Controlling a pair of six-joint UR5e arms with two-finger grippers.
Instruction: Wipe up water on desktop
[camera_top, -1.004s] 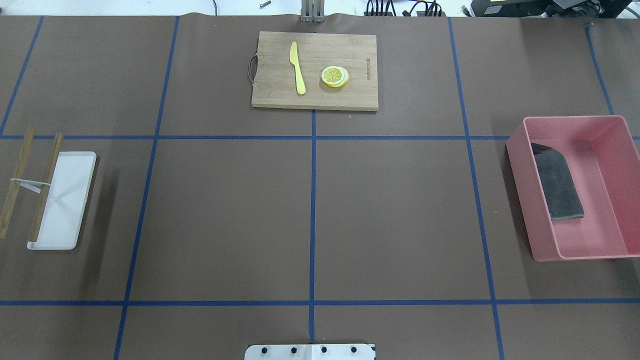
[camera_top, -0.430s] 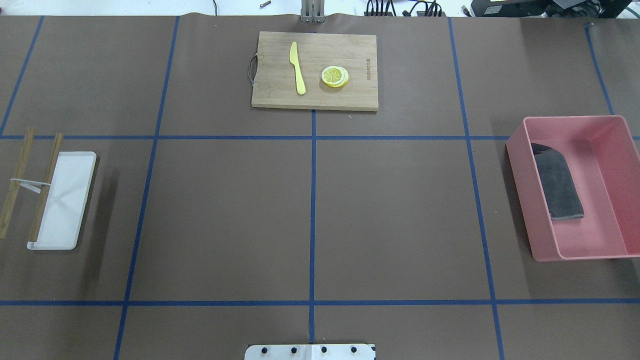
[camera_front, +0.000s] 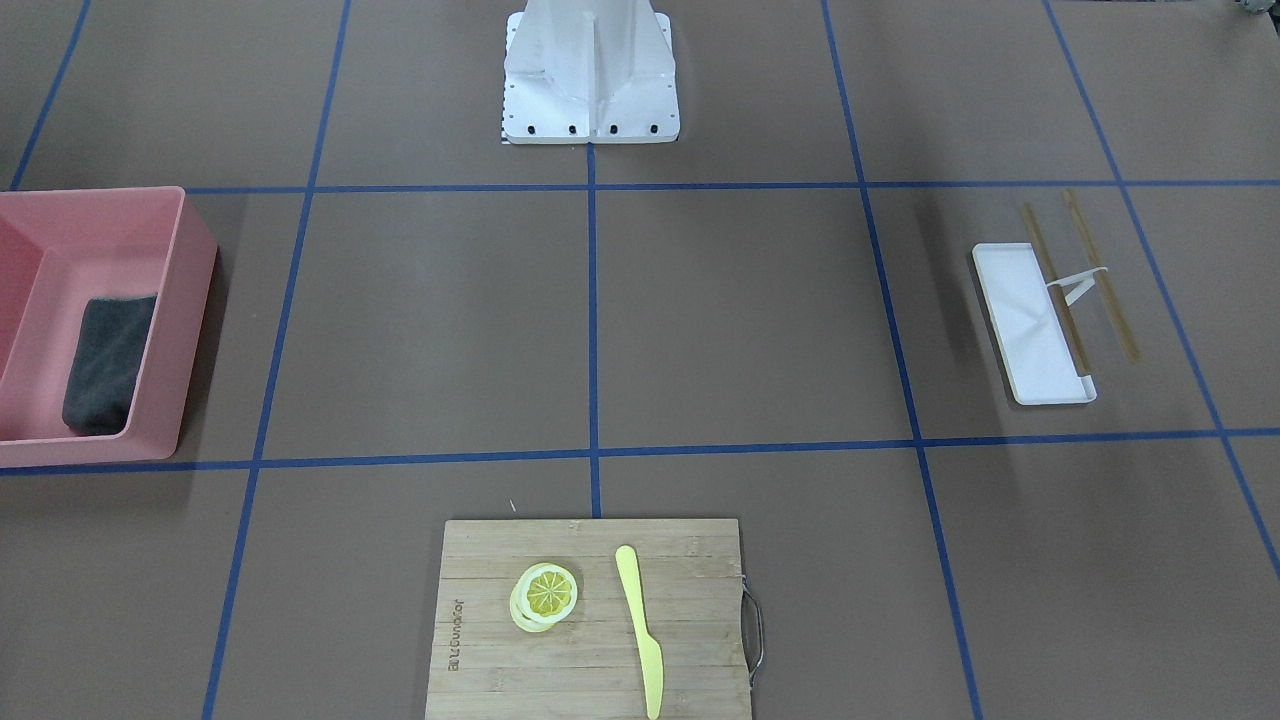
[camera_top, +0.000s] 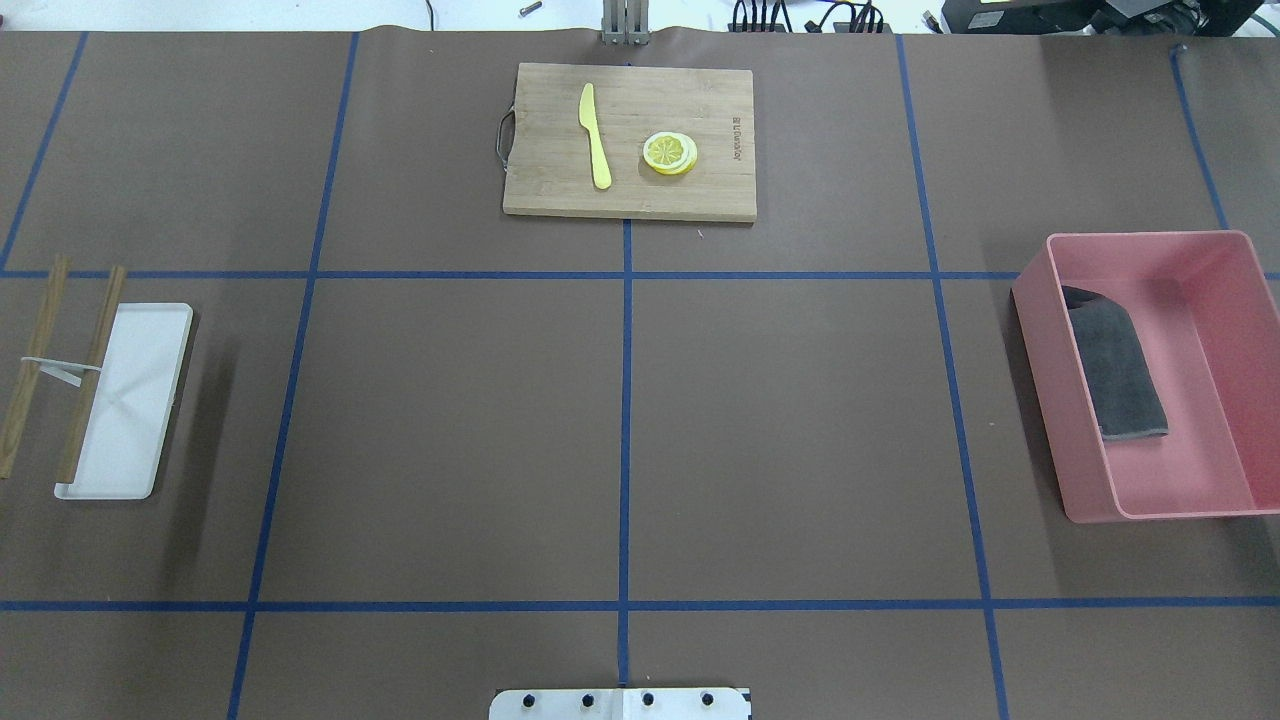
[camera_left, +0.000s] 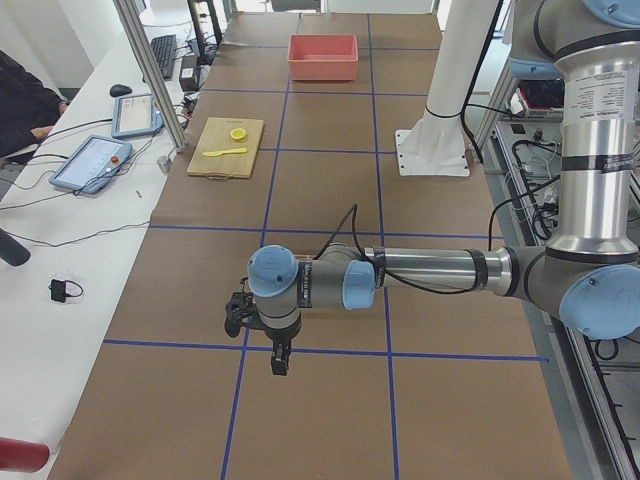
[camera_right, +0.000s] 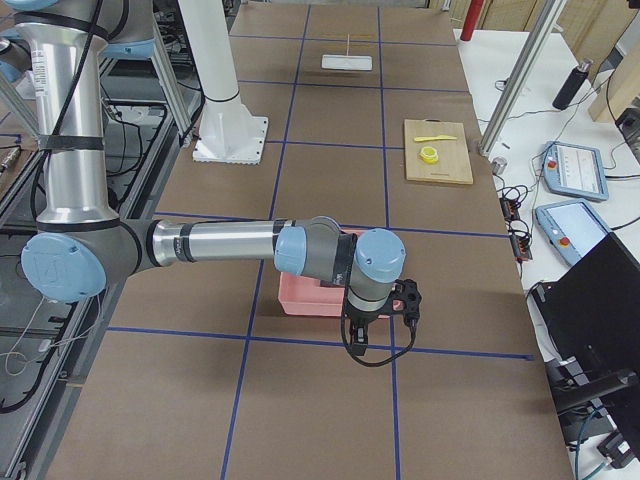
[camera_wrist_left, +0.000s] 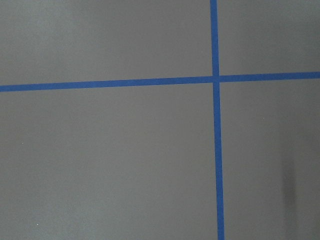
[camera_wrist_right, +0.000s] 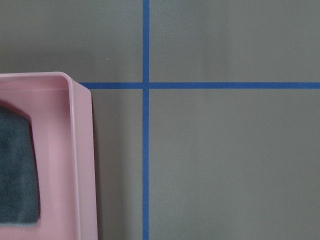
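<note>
The brown desk (camera_top: 450, 430), gridded in blue tape, is stretching beneath everything. A pink bin (camera_top: 1045, 380) is sitting at its right end, a bamboo board (camera_top: 550, 190) at the far middle, a white tray (camera_top: 150, 340) at the left. The left fingers (camera_left: 278, 358) are hanging low over the desk's left end and the right fingers (camera_right: 410, 303) just beside the bin; both pairs are holding nothing, but seen only side-on, I cannot tell their opening. A grey cloth (camera_top: 1120, 370) is lying in the bin; a yellow knife (camera_top: 595, 135) and lemon slice (camera_top: 670, 153) are resting on the board.
</note>
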